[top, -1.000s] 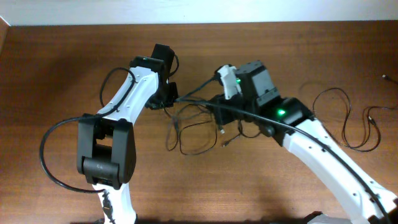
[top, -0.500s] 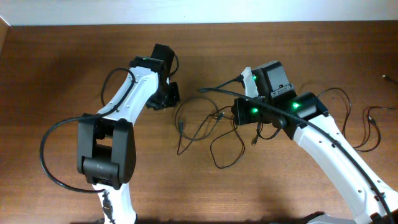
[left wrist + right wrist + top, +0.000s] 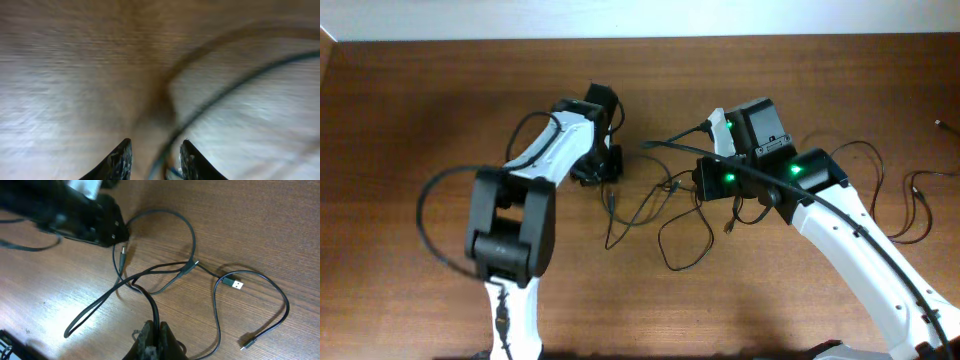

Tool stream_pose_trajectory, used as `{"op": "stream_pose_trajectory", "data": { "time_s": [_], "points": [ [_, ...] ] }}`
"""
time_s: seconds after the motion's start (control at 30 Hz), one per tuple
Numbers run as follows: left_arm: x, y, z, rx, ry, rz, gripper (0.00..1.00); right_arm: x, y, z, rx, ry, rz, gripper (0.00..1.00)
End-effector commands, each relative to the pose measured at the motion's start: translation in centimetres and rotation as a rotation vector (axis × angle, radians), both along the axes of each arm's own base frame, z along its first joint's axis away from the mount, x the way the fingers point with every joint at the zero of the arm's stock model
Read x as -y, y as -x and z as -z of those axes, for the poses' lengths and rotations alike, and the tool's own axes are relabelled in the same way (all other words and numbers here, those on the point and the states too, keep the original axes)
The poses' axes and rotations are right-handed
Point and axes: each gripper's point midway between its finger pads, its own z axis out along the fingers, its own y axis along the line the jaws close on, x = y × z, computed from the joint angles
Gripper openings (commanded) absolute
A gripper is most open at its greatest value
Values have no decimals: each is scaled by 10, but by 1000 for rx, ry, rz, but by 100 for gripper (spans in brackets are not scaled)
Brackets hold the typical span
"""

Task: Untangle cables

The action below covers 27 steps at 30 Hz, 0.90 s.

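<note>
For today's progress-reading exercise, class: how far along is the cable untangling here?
Done: one cable looks apart at the right. In hand: the right hand pinches a strand; the left hand is open over another. Left: the middle cables cross each other.

Both the left arm (image 3: 548, 158) and right arm (image 3: 855, 245) are rocking white shells with chunky black joints, thick black cables (image 3: 420, 212) are looping alongside, and green lights (image 3: 729, 178) are glowing on the right one.
</note>
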Motion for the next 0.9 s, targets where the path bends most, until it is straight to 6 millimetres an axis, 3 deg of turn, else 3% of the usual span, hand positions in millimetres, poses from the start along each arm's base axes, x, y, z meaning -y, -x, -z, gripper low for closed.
{"op": "stream_pose_trajectory", "data": {
  "time_s": [0.0,0.1,0.13,0.3,0.43,0.57,0.63,0.7,0.8,0.87],
  "points": [
    [0,7,28,-66,-11,17,27,4,-4,0,6,12,15,4],
    [-2,10,37,-89,-22,15,13,4,-4,0,6,12,15,4],
    [-10,8,38,-81,-54,12,2,4,-4,0,6,12,15,4],
    [-43,6,37,-93,-126,-49,0,0,-13,-7,53,-10,15,4],
    [-76,8,36,-129,-130,-131,0,-31,-23,-64,200,-184,-96,4],
    [-111,10,36,-155,-133,-268,0,-34,-33,-139,432,-268,-103,4],
    [-117,9,36,-156,-132,-283,1,-30,-36,-151,496,-256,-98,4],
    [-119,9,36,-156,-133,-301,2,-10,-48,-149,533,-166,7,4],
    [-119,10,38,-161,-134,-300,3,26,-58,-131,518,10,162,4],
    [-120,10,39,-161,-139,-303,4,63,-59,-114,492,191,289,4]
  ]
}}
